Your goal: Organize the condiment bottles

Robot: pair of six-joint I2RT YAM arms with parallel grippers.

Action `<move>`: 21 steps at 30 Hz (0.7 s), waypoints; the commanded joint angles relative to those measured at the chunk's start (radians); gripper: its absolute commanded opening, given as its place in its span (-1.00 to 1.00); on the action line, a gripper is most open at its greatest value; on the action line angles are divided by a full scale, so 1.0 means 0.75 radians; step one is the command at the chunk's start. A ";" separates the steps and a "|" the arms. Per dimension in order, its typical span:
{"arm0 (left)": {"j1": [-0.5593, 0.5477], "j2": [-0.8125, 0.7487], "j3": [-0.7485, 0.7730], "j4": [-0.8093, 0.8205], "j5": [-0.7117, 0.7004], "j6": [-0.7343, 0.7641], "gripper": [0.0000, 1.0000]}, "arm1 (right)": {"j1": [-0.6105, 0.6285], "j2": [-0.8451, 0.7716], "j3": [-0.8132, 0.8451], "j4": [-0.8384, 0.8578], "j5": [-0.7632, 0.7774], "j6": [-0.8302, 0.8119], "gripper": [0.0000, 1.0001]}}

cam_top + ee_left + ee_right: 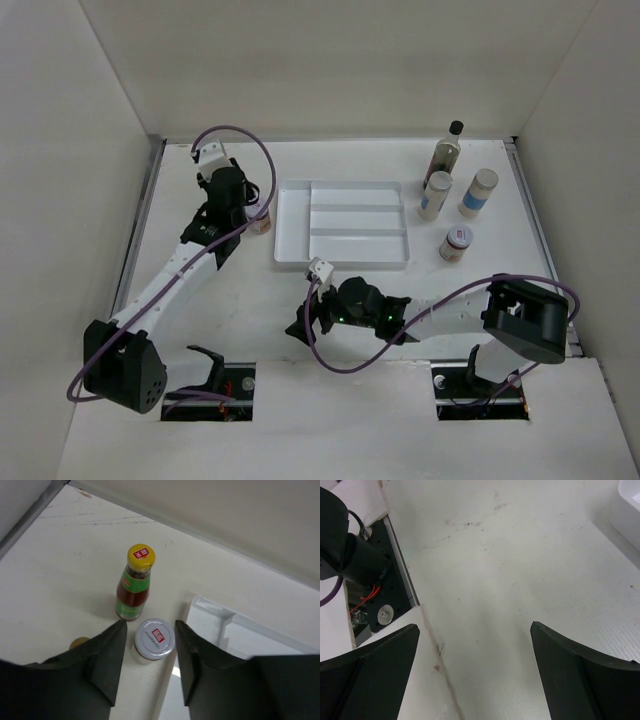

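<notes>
In the left wrist view my left gripper (150, 630) is nearly closed, its fingertips high above a short white-lidded jar (155, 639) standing on the table, not touching it. Just beyond stands the red sauce bottle (135, 585) with a yellow cap. The small yellow-brown bottle (79, 643) is mostly hidden behind my left finger. In the top view this gripper (252, 212) sits left of the tray by the jar (261, 220). At the right stand the tall dark bottle (450, 150), two white shakers (435, 195) (478, 192) and another short jar (455, 243). My right gripper (300, 325) (474, 630) is open and empty, low over the table.
The white divided tray (342, 262) lies mid-table with nothing in it; its edge shows in the left wrist view (225, 622) and its corner in the right wrist view (630, 505). The left arm's base mount (360, 565) is near my right gripper. White walls enclose the table.
</notes>
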 commanded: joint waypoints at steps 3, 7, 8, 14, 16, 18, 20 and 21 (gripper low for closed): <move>0.083 0.069 0.114 0.069 0.058 0.089 -0.39 | -0.014 -0.026 0.024 0.076 0.038 0.008 1.00; 0.144 0.174 0.151 0.087 0.036 0.087 -0.23 | -0.014 -0.004 0.026 0.083 0.038 0.006 1.00; 0.148 0.188 0.159 0.093 0.032 0.091 -0.16 | -0.014 -0.002 0.030 0.077 0.038 0.006 1.00; 0.146 0.323 0.257 0.130 0.042 0.150 0.36 | -0.012 -0.002 0.026 0.085 0.038 -0.007 1.00; 0.151 0.372 0.298 0.128 0.044 0.163 0.37 | -0.012 -0.002 0.030 0.072 0.038 -0.007 1.00; 0.153 0.417 0.341 0.120 0.046 0.171 0.37 | -0.012 -0.012 0.026 0.083 0.038 -0.013 1.00; 0.155 0.452 0.378 0.114 0.046 0.175 0.34 | -0.010 -0.008 0.022 0.091 0.038 -0.015 1.00; 0.159 0.468 0.392 0.110 0.040 0.177 0.30 | -0.010 -0.004 0.026 0.085 0.038 -0.011 1.00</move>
